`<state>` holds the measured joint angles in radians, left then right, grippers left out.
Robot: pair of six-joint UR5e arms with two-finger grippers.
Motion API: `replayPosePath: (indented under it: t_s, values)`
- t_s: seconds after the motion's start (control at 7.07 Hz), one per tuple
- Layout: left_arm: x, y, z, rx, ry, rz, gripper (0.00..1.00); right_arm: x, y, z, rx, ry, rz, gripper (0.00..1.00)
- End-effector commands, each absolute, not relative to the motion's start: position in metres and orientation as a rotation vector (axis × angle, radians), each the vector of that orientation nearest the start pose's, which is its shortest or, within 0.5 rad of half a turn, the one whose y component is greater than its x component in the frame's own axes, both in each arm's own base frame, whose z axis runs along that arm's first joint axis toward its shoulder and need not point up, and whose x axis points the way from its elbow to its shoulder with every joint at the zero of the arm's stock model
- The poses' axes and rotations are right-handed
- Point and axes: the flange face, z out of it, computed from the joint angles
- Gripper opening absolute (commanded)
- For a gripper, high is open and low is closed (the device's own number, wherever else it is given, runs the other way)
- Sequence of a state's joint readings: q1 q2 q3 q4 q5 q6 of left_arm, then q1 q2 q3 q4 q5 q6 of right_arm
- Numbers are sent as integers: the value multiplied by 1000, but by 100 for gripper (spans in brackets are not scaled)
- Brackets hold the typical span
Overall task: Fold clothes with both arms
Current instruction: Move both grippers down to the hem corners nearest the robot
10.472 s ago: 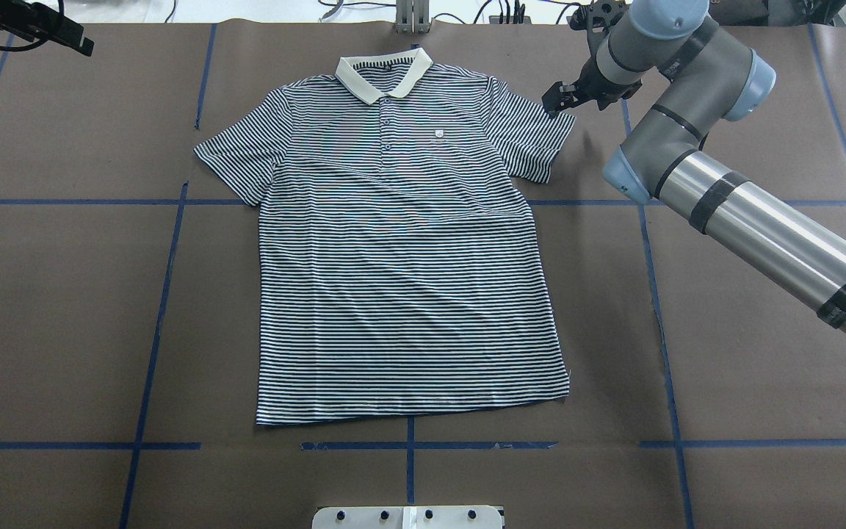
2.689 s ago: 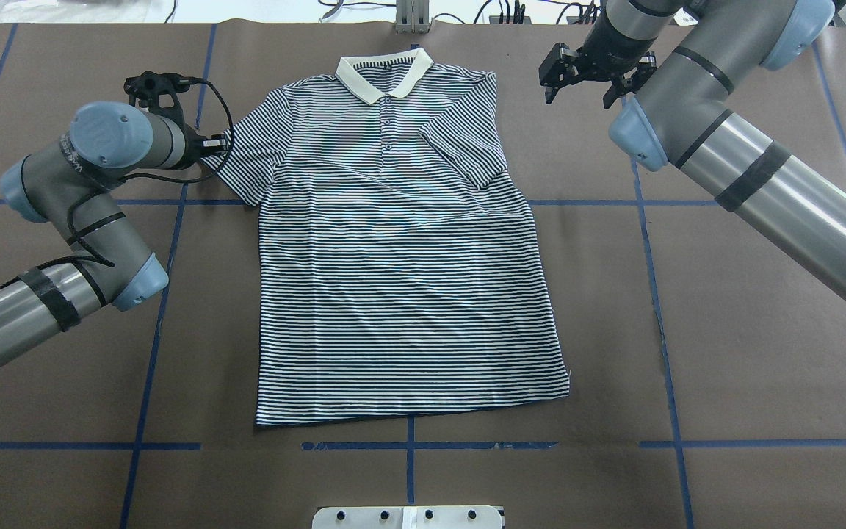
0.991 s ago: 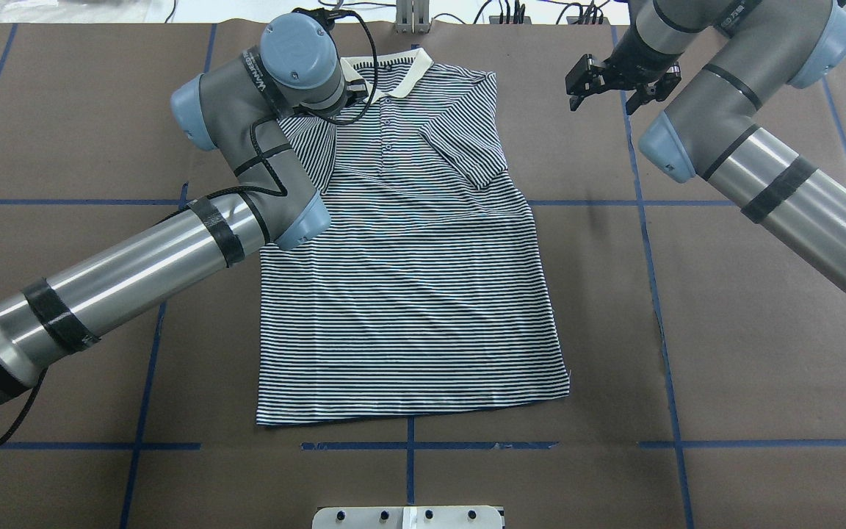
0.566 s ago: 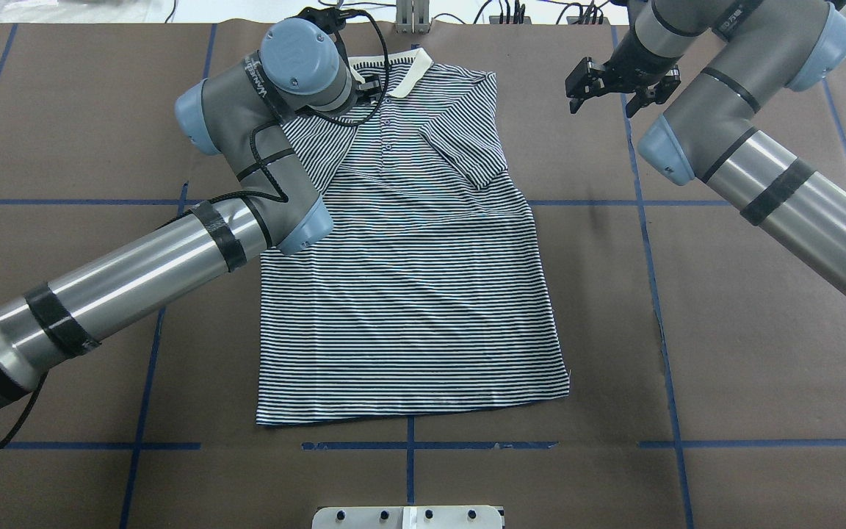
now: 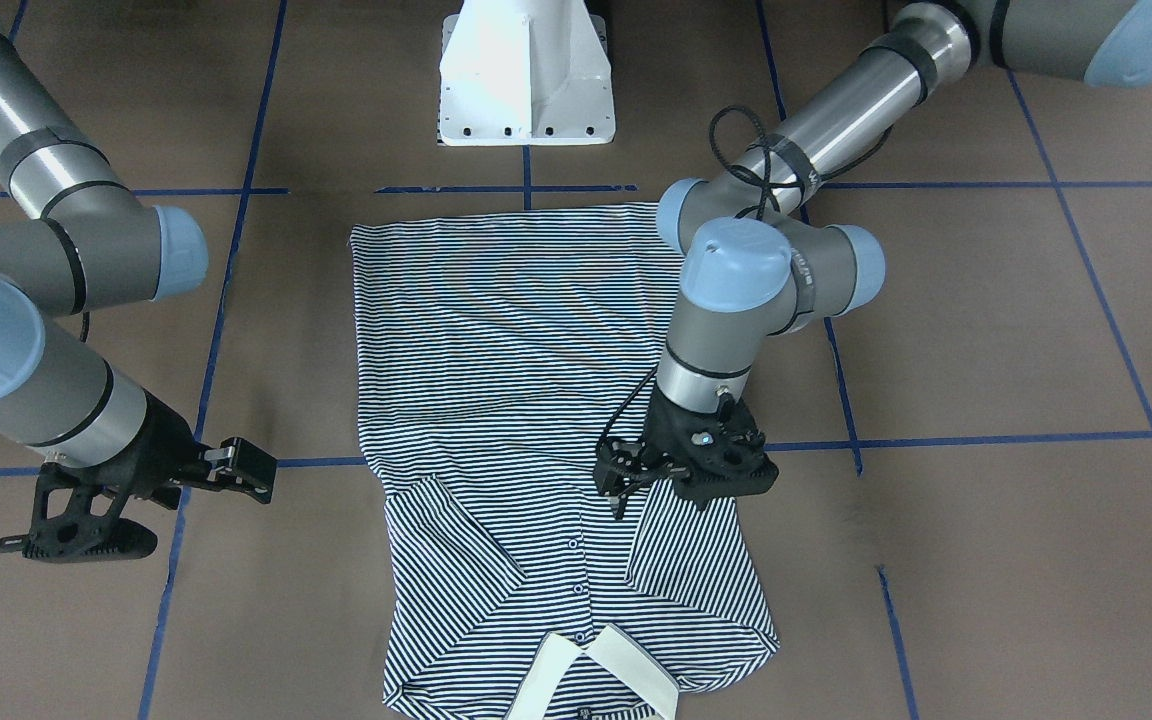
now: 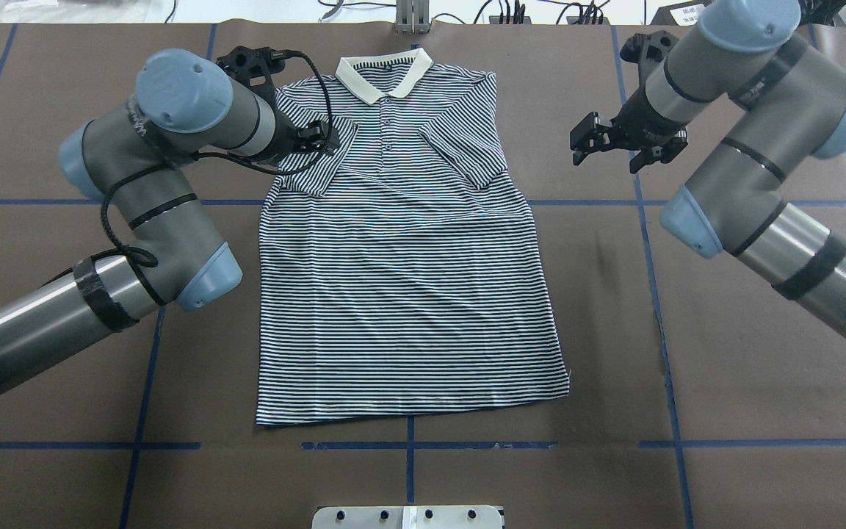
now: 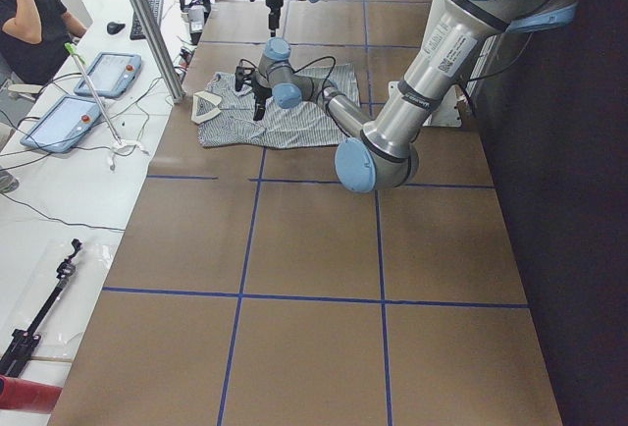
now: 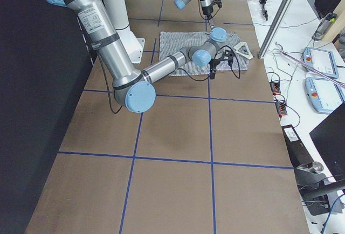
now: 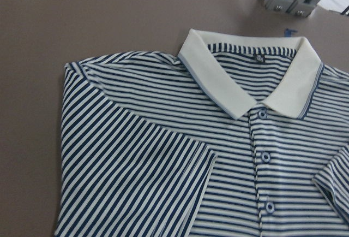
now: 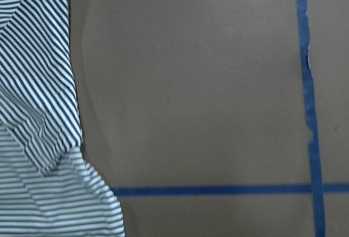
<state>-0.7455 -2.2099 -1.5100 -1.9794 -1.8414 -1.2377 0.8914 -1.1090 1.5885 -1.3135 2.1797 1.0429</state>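
Seen from over the robot's shoulders, 6 o'clock is the near edge. There the white base (image 6: 408, 516) sits on the brown table (image 6: 63, 382), which is crossed by blue tape lines (image 6: 100, 445).

Just beyond the base, the striped polo shirt (image 6: 408, 294) lies flat in the middle of the table, front side up. Its hem (image 6: 408, 408) is toward 6 o'clock and the body runs straight up toward 12.

Farther up, both sleeves are turned in over the chest. The sleeve at 10 o'clock (image 6: 327, 167) lies across the shoulder panel, and the sleeve at 1 o'clock (image 6: 463, 150) lies beside the buttoned placket.

The left arm (image 6: 151, 220) reaches in from 8 o'clock. The left gripper (image 6: 318, 139) hangs right over the 10 o'clock sleeve with its jaws parted and holding nothing. The left wrist view shows that sleeve lying loose and flat.

The right arm (image 6: 746, 184) comes in from 4 o'clock. The right gripper (image 6: 588, 147) hovers at 2 o'clock over bare table, well apart from the shirt's edge, with its jaws spread and empty.

Farthest away, at 12 o'clock, the cream collar (image 6: 384, 73) lies open near the table's far edge.
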Motion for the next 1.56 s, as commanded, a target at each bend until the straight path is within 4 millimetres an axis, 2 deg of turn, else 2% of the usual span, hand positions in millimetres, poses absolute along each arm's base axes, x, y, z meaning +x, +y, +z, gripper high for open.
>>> replayPosePath:
  t_s: [0.0,0.14,0.28,0.42,0.57,0.71,0.99,1.27,1.42]
  values:
    - [431,-499,252,221,927,-183,100,-403,-450,353,4,-901,153,100]
    - [414,-467,256,225,951,-162,100,-430,-401,348,35,-883,169,100]
    - [412,-454,253,224,965,-153,100,-441,-348,349,68,-866,142,100]
    - [418,-448,258,214,958,-144,100,-439,-319,351,38,-868,145,100]
    - [420,-446,258,211,958,-140,100,-453,-299,356,48,-849,122,100]
    - [420,-446,259,209,958,-139,100,-459,-292,362,41,-801,117,100]
    - [420,-446,259,209,958,-139,100,-478,-275,360,18,-782,80,100]
    - [421,-447,263,209,948,-142,100,-488,-277,371,13,-758,80,100]
    - [420,-447,261,210,952,-140,100,-493,-279,367,16,-764,80,100]
